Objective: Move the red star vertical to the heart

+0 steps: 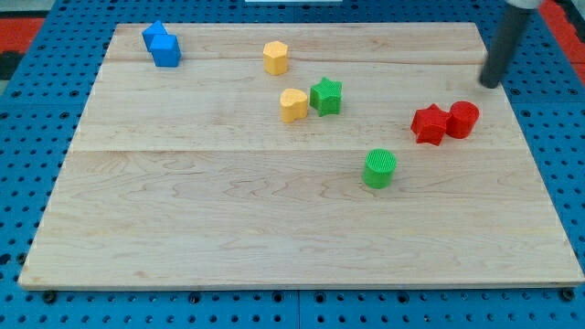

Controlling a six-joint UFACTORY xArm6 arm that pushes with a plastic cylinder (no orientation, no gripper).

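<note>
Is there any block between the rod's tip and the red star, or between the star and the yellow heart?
The red cylinder touches the red star on the side nearest my tip, partly blocking that approach. Between star and yellow heart stands the green star, beside the heart.

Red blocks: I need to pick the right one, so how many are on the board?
2, touching each other at the view's right: the red star and, just right of it, the red cylinder. My tip is above and right of them. None looks hidden.
</note>
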